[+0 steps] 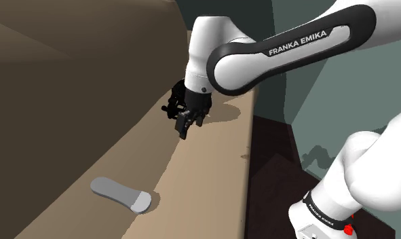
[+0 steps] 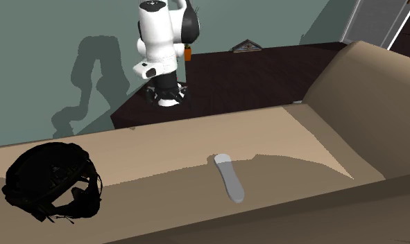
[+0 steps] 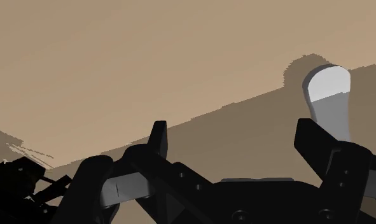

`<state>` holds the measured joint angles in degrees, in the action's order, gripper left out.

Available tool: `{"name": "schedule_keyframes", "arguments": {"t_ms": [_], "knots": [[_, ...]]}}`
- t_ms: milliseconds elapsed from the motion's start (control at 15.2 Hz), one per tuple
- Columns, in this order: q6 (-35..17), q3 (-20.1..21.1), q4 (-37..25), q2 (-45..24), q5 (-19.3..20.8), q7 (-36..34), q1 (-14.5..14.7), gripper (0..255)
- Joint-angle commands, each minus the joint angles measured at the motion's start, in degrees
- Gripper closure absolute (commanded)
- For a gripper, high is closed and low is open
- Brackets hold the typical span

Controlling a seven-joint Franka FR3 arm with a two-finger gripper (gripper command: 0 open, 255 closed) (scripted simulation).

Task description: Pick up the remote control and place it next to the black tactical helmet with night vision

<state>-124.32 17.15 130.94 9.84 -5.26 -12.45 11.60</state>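
The gripper [image 1: 184, 130] hangs mid-frame in the shoulder view, jaws spread and empty. The grey remote [image 1: 121, 195] lies flat on the couch seat [image 1: 212, 176] at lower left, well apart. Being thin and low, it could skid away if the jaws come down off-centre or across its length.

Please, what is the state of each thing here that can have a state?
Black two-finger gripper: open, holding nothing.
Grey oblong remote control: lying flat on the tan seat, not held.
Black tactical helmet: resting on the same seat, apart from the remote.
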Motion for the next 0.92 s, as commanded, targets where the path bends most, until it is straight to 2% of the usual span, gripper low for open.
{"name": "schedule_keyframes", "arguments": {"t_ms": [0,462,858], "knots": [[-2.04,1.37,-1.48,-3.5,1.49,-1.43,0.58,0],[-6.39,4.67,-10.37,-17.77,9.78,-8.35,3.95,0],[-7.32,4.75,-20.39,-30.29,17.58,-13.68,9.12,0]]}}
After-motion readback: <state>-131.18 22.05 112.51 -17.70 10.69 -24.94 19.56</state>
